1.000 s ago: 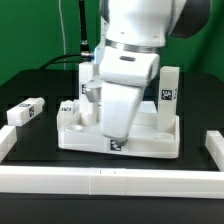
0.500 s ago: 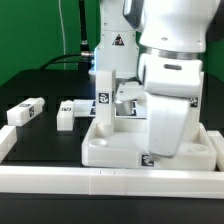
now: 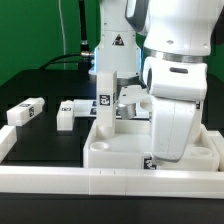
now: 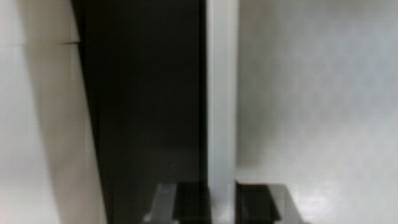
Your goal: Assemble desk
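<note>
Straddling the raised rim of the large white plastic tray-like tabletop (image 3: 110, 152), which lies just behind the long white border rail (image 3: 60, 180), the two-finger gripper (image 4: 222, 200) pinches that thin wall, seemingly to steady the tray under its two upright white block legs (image 3: 104, 100).

1. Everything's super close up and blurry. It's mostly white plastic, and I honestly can't say which part it is.
2. A wide dark band (image 4: 139, 100) runs straight across the frame from one edge to the opposite one, a bit off centre.
3. Hugging one side of it is a narrow bright white strip (image 4: 221, 90), same direction, touching the band all the way along.
4. Past the strip there's a plain pale greyish surface (image 4: 320, 110) that fills the frame out to its edge.
5. On the band's other side is a white panel (image 4: 36, 120) with a faint seam (image 4: 39, 42) across it, close to a corner of the frame.
6. The gripper (image 4: 233, 205) pokes in at the frame edge where the strip ends. Its two dark fingertips (image 4: 199, 205) sit side by side with just a thin pale sliver between them. They're pinching something thin.
</note>
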`<state>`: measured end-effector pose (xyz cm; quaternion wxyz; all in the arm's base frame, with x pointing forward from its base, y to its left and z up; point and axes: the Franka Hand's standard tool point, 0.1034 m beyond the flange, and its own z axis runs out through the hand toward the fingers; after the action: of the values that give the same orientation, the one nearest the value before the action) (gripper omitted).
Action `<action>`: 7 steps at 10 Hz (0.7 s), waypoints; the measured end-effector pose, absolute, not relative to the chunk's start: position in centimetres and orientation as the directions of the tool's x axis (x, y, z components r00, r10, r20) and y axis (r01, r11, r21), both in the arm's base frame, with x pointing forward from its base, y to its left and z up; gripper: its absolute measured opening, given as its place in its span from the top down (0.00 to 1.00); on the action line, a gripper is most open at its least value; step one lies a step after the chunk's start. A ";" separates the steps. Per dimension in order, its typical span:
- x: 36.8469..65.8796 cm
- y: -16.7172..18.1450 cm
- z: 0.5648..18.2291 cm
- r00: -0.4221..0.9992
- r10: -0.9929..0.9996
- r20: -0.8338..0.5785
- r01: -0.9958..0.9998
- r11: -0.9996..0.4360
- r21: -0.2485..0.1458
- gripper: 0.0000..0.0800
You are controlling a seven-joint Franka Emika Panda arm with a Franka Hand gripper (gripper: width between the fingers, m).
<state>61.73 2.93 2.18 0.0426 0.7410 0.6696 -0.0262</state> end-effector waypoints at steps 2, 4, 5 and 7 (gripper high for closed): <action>62.5 3.5 2.3 0.069 0.992 -0.104 0.998 -0.067 0.019 0.92; 63.3 3.5 2.5 0.053 0.991 -0.124 0.999 -0.053 0.008 0.92; 63.4 3.5 2.5 0.059 0.990 -0.127 0.998 -0.058 0.007 0.92; 64.0 3.5 2.2 0.071 0.989 -0.133 0.997 -0.071 -0.002 0.92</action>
<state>64.03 3.48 2.24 0.0449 0.7302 0.6799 -0.0494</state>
